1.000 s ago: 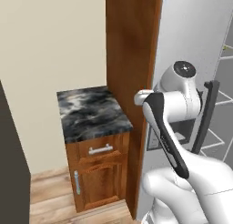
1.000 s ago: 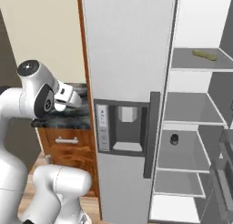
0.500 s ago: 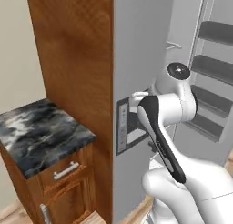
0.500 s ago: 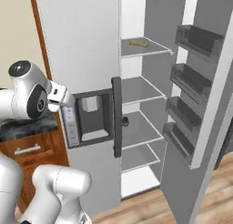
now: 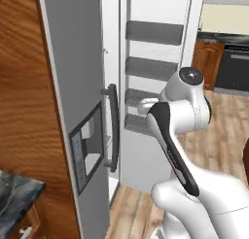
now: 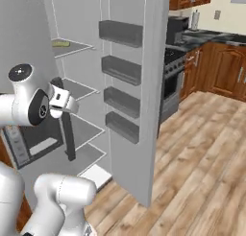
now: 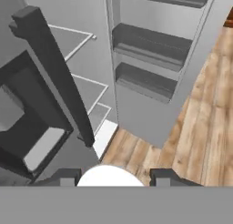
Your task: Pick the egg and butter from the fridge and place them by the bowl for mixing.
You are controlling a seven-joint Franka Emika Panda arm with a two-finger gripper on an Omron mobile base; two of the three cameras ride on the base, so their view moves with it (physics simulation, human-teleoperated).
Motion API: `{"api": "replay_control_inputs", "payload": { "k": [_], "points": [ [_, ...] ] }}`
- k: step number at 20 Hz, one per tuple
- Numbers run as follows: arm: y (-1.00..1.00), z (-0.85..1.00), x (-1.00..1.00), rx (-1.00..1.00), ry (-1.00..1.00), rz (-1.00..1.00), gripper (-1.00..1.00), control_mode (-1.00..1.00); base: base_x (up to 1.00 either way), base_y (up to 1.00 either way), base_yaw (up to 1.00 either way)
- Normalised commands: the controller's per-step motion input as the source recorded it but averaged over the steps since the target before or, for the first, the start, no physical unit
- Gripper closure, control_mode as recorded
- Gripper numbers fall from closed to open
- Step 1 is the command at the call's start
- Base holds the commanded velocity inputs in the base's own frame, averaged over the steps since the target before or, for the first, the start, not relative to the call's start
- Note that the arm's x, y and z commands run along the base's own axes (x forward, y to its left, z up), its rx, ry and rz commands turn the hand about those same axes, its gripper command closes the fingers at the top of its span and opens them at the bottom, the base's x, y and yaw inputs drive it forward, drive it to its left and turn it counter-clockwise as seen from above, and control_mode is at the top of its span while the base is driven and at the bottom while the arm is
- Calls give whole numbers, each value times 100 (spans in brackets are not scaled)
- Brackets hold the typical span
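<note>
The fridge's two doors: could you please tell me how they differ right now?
The left door is shut; the right door stands swung open. The left door carries a dark handle and a recessed dispenser; the right door shows four dark bins on its inner face. Both are light grey.

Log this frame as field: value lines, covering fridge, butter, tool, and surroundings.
fridge: right door swung open, four grey door bins; left door shut, with dark handle and dispenser panel
shelves: grey shelves visible inside
butter: olive-yellow stick lying on the top shelf in view
egg: cannot tell from these views
tool: fingertips apart, pointing down at the fridge foot and the wood floor
surroundings: stove and wooden cabinets beyond the open door
</note>
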Motion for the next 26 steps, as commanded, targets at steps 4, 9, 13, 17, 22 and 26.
{"api": "replay_control_inputs", "payload": {
  "k": [4,9,13,17,22,26],
  "points": [
    [0,0,0,0,0,0,100,100,0,19,-86],
    [0,0,0,0,0,0,100,100,0,15,-84],
    [0,0,0,0,0,0,100,100,1,8,-80],
    [0,0,0,0,0,0,100,100,8,7,-81],
    [0,0,0,0,0,0,100,100,23,10,-58],
    [0,0,0,0,0,0,100,100,36,1,-25]
  ]
}}
